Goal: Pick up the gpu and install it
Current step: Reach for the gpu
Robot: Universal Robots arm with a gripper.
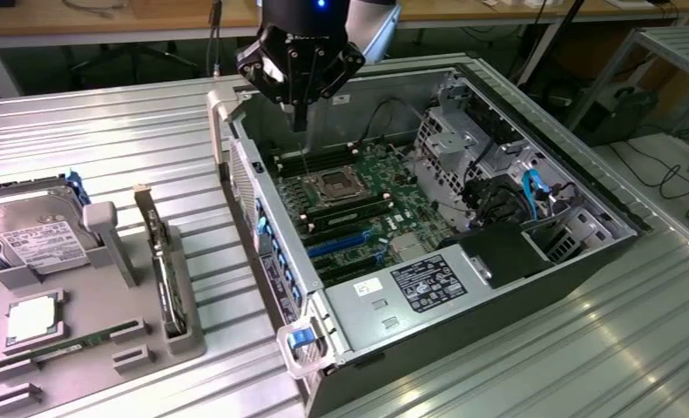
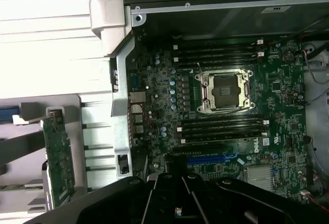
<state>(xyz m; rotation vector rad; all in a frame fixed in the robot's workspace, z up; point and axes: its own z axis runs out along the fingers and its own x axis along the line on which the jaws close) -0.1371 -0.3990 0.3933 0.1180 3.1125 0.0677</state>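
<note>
Aluminium worktop (image 1: 111, 131): silvery ribbed slats with long straight grooves; it carries a holder and an opened computer case.
Grey holder (image 1: 193, 335): matt plastic block with moulded slots and pockets, by the worktop's edge on the exterior view's left.
Green gpu (image 1: 162, 261): thin flat circuit card, seen edge-on as a dark slab. It stands on its long edge in the holder's slot on the side nearest the case, well apart from the gripper.
Silver hard drive (image 1: 30, 231): boxy with a white label, propped at a tilt in the holder's far pocket.
Square cpu (image 1: 30, 322): flat metal-topped chip lying in a shallow pocket.
Narrow RAM stick (image 1: 71, 346): long green strip lying in the holder's near part.
Dark case (image 1: 496, 322): sheet-metal tower on its side, open upward.
Green motherboard (image 1: 368, 205): lies flat inside the case, with a metal-framed square socket (image 1: 330, 185), black memory slots and blue slots (image 1: 341, 244).
Grey power supply (image 1: 420, 287): labelled box at the case's near end.
Black gripper (image 1: 300, 122): hangs over the motherboard, its fingers pressed together to a narrow point, holding nothing.
Room: wooden benches behind, cables on the floor, and a metal rack (image 1: 670, 52) on the exterior view's right.
</note>
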